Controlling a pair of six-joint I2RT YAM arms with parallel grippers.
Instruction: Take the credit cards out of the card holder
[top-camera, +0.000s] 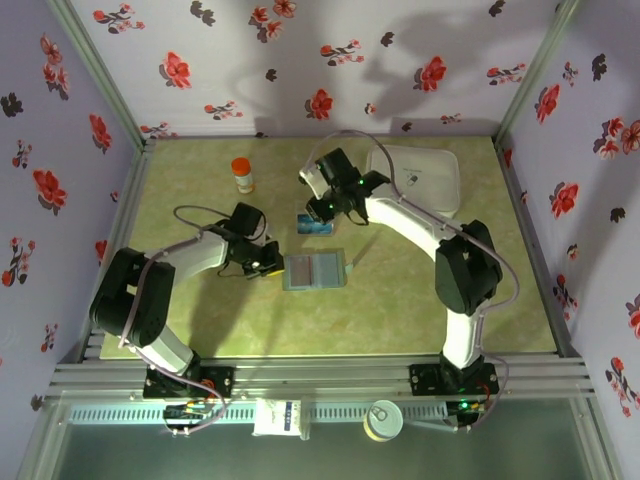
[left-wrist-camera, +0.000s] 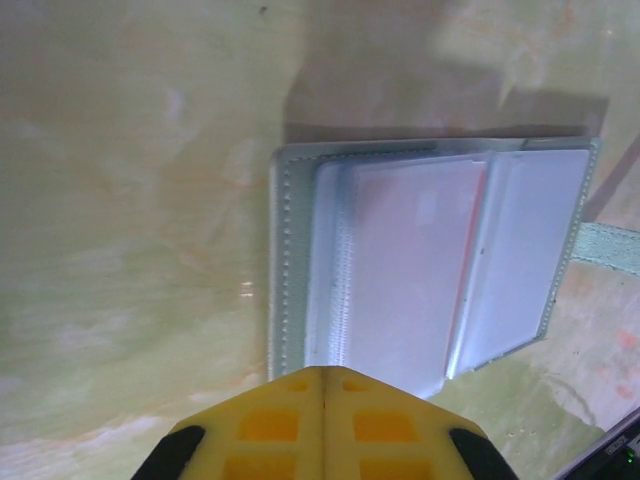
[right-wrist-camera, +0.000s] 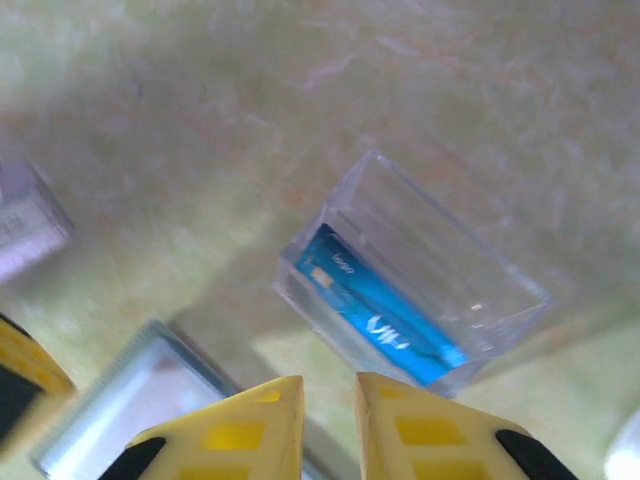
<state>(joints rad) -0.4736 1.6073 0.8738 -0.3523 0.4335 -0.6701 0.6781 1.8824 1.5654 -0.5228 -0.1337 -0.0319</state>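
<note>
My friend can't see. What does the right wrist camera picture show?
A clear plastic tray sits on the green table with a blue card lying inside it. Below it, the right gripper hovers with its yellow jaws slightly apart and empty, and a corner of the grey-blue card holder shows at lower left.

**Grey-blue card holder (top-camera: 314, 270) on a marbled yellow-green desk (top-camera: 200, 320), ringed by flowered walls (top-camera: 400, 40).**
The desk is mottled pale green and yellow with faint rust veining. The walls are pale lilac-white, printed with red blossoms and darker, near-black ones. The card holder has a lighter stitched border, and a whitish card (left-wrist-camera: 410, 260) in it shows a thin red edge. A clear tray (right-wrist-camera: 420, 215) holds a bright blue card (right-wrist-camera: 380, 318) with white lettering. The bottle (top-camera: 242, 176) is white with an orange cap; the box (top-camera: 440, 165) is white with small dark markings. The left fingers (left-wrist-camera: 270, 430) and right fingers (right-wrist-camera: 250, 430) are yellow, marked black at the sides.
</note>
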